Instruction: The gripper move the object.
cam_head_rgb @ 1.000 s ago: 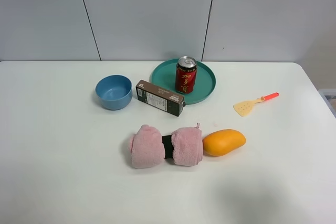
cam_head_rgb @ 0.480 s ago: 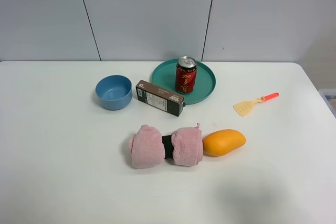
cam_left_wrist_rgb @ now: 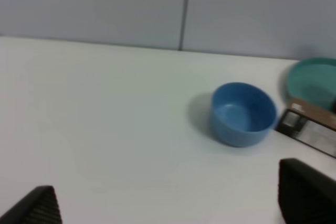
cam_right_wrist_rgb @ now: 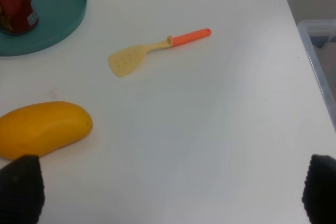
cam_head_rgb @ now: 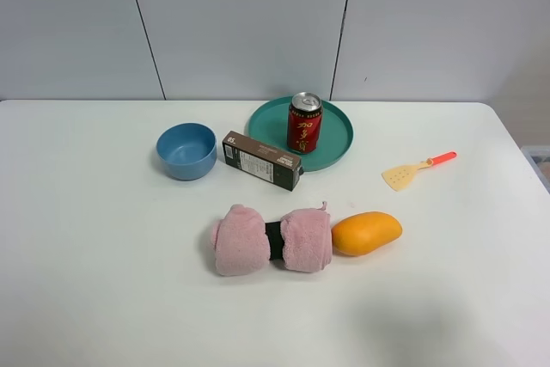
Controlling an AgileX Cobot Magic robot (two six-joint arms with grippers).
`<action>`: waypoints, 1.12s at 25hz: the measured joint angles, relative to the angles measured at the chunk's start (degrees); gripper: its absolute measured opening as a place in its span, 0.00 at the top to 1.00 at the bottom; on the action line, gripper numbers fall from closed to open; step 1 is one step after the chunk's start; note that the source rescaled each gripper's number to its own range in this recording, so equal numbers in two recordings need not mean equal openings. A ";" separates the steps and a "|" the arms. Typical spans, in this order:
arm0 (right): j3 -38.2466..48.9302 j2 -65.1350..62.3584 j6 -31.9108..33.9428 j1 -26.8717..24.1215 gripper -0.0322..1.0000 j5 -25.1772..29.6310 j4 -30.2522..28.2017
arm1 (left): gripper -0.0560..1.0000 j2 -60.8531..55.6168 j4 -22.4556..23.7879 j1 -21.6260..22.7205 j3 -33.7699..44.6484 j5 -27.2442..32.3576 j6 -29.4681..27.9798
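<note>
The red drink can (cam_head_rgb: 304, 122) with a silver top stands upright on a teal plate (cam_head_rgb: 340, 137) at the back middle of the white table. It also shows in the right wrist view (cam_right_wrist_rgb: 16, 3), cut by the frame's edge. Neither gripper shows in the exterior high view. My left gripper (cam_left_wrist_rgb: 170, 203) is open and empty above the table's left side, far from the can. My right gripper (cam_right_wrist_rgb: 170, 187) is open and empty above the table's right side, its dark fingertips (cam_right_wrist_rgb: 18, 187) wide apart.
A dark brown box (cam_head_rgb: 262, 161) lies in front of the plate, beside a blue bowl (cam_head_rgb: 186, 150). A pink rolled towel (cam_head_rgb: 271, 240) and a yellow mango (cam_head_rgb: 366, 233) lie nearer. A yellow spatula (cam_head_rgb: 417, 169) with an orange handle lies right. A clear bin (cam_right_wrist_rgb: 320, 51) stands off the table's right edge.
</note>
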 joint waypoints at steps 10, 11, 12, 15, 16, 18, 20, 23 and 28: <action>0.00 0.00 0.00 0.00 0.00 0.00 0.00 | 0.46 -3.03 10.44 -6.09 2.22 1.88 -2.99; 0.00 0.00 0.00 0.00 0.00 0.00 0.00 | 0.46 -3.33 10.57 -6.09 2.92 2.14 -2.99; 0.00 0.00 0.00 0.00 0.00 0.00 0.00 | 0.46 -3.95 10.70 -6.09 3.86 2.58 -2.99; 0.00 0.00 0.00 0.00 0.00 0.00 0.00 | 0.34 -6.37 10.91 -6.09 6.60 2.80 -2.99; 0.00 0.00 0.00 0.00 0.00 0.00 0.00 | 0.25 -7.35 10.91 -6.09 7.47 2.85 -2.99; 0.00 0.00 0.00 0.00 0.00 0.00 0.00 | 0.09 -9.00 10.91 -6.09 9.10 2.88 -2.99; 0.00 0.00 0.00 0.00 0.00 0.00 0.00 | 0.03 -10.54 10.91 -6.09 10.38 2.87 -2.99; 0.00 0.00 0.00 0.00 0.00 0.00 0.00 | 0.00 -11.93 10.93 -6.09 12.26 2.87 -1.79; 0.00 0.00 0.00 0.00 0.00 0.00 0.00 | 0.00 -12.87 10.93 -6.09 14.58 3.08 1.13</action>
